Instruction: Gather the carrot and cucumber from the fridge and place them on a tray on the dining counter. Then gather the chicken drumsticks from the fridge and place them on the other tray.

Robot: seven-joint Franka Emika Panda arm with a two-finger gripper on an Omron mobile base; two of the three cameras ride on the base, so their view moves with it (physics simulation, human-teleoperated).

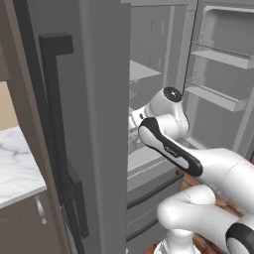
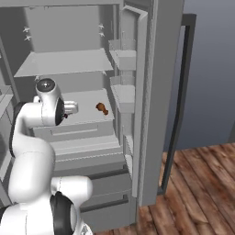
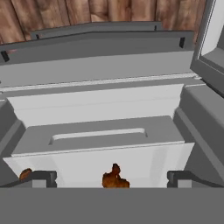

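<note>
1. The gripper [image 3: 112, 179] hangs spread wide over the fridge shelf [image 2: 87, 114], holding nothing; only its finger tips [image 3: 41, 178] show.
2. A chicken drumstick [image 3: 114, 178] lies between them, its lower end cut off.
3. A second brown piece [image 3: 25, 174] peeks beside the left tip, mostly hidden.

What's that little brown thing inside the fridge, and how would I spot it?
Look into the open fridge and find the white shelf just above the drawers, level with the robot's gripper. On its right part lies a chicken drumstick, small and lumpy. It is one of two reddish-brown things among all the grey and white, the other mostly hidden by the gripper.
</note>
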